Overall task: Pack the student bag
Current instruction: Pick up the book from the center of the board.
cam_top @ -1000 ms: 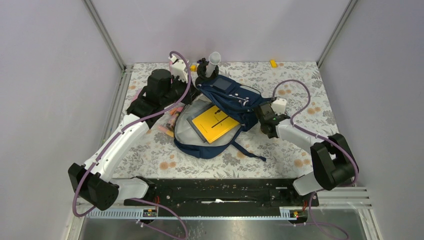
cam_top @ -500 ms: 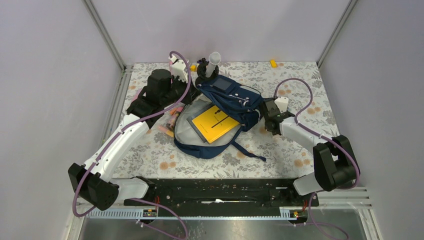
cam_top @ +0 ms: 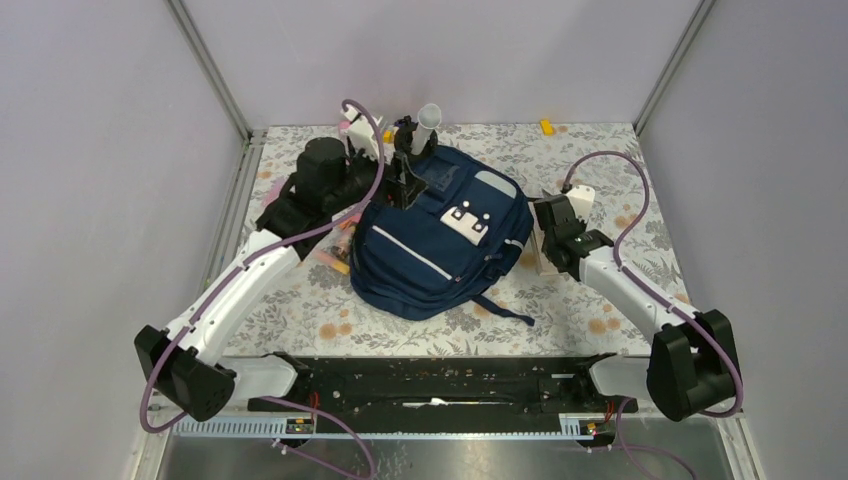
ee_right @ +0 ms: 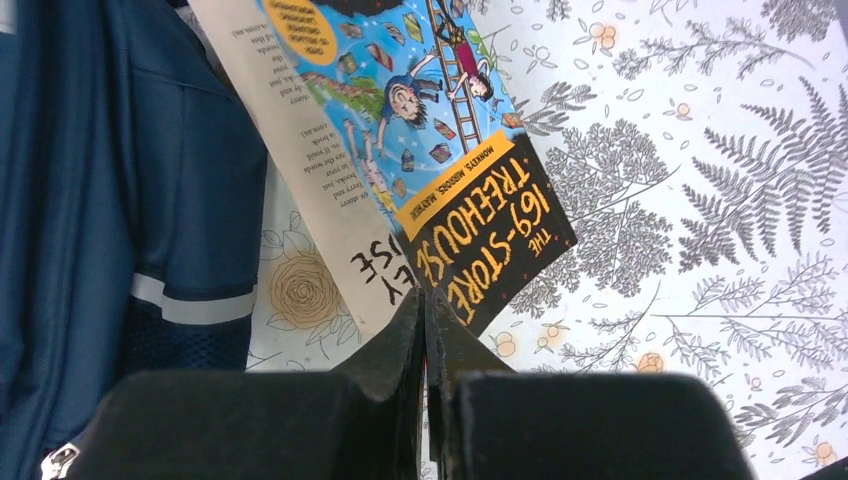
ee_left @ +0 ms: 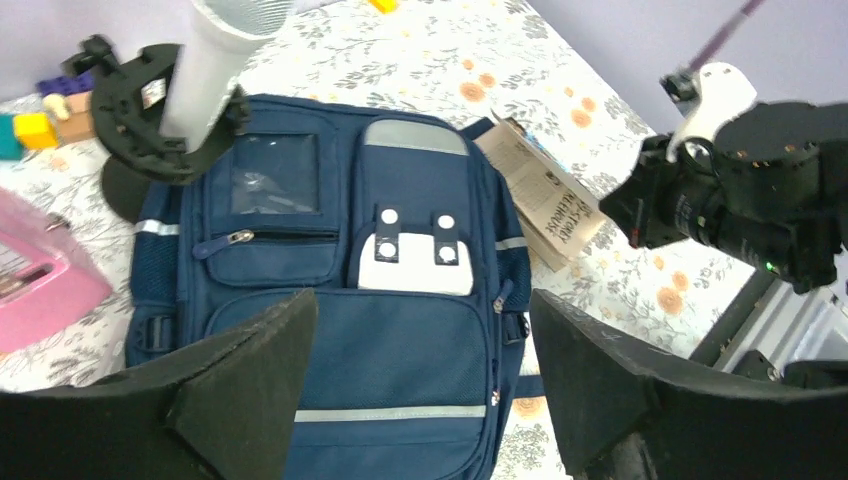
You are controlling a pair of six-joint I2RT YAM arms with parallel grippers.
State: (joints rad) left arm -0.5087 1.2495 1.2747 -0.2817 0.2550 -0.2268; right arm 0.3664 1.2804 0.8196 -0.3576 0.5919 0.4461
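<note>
Book (ee_right: 440, 190) lettered "169-STORE… TREEHOUSE" beside student bag (ee_right: 90, 200); left end effector (ee_left: 422, 298) apart, right end effector (ee_right: 424, 300) together

The student bag (cam_top: 440, 245) was navy blue, with white-grey patches on its front and a thin light stripe. The table (cam_top: 590, 160) was white, printed with grey ferns and orange flowers. On the right, the book (ee_right: 440, 150) had a bright blue cover and a black band lettered yellow. The box (ee_left: 40, 280) on the left was pink.
</note>
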